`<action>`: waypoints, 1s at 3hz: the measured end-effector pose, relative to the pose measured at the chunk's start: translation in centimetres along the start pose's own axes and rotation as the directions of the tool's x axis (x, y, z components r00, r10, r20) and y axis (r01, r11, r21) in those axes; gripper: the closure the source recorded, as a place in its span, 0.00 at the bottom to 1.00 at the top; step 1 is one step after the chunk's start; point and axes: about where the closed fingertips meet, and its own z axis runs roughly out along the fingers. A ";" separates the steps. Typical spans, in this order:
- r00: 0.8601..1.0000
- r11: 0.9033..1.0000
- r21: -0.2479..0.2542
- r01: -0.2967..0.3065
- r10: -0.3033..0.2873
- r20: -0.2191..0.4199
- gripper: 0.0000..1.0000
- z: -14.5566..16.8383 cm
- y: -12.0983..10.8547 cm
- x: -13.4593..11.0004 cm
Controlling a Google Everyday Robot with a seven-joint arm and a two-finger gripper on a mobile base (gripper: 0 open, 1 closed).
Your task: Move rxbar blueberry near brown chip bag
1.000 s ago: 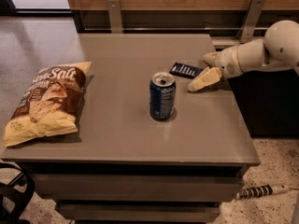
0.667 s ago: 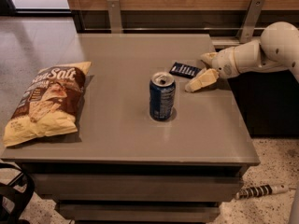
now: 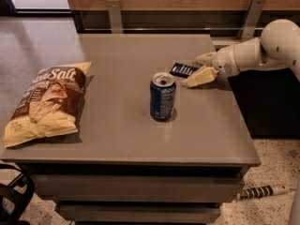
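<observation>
**Blue bar at the gripper, chip bag well away**

The small, flat, rectangular dark navy-blue wrapper bar, the rxbar blueberry [image 3: 182,70], lies flat with its white lettering up, between the spread fingers of the cream gripper [image 3: 191,71], near their tips. The large puffy brown chip bag [image 3: 47,102], with white "Salt" lettering and pale yellow edges, lies front up, well apart from the gripper.

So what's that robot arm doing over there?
The robot's end effector is at the right side of the table, open, its tips right by the rxbar blueberry, which lies flat, not yet lifted. The brown chip bag lies far off at the left edge, with a blue soda can standing between them.
</observation>
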 end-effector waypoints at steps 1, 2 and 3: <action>1.000 1.000 -0.010 -0.001 0.001 -0.007 1.00 -0.1 0.2 -0.8; 1.000 1.000 -0.010 -0.001 0.001 -0.007 1.00 -0.1 0.2 -0.8; 1.000 1.000 -0.010 -0.001 0.001 -0.007 1.00 -0.1 0.2 -0.8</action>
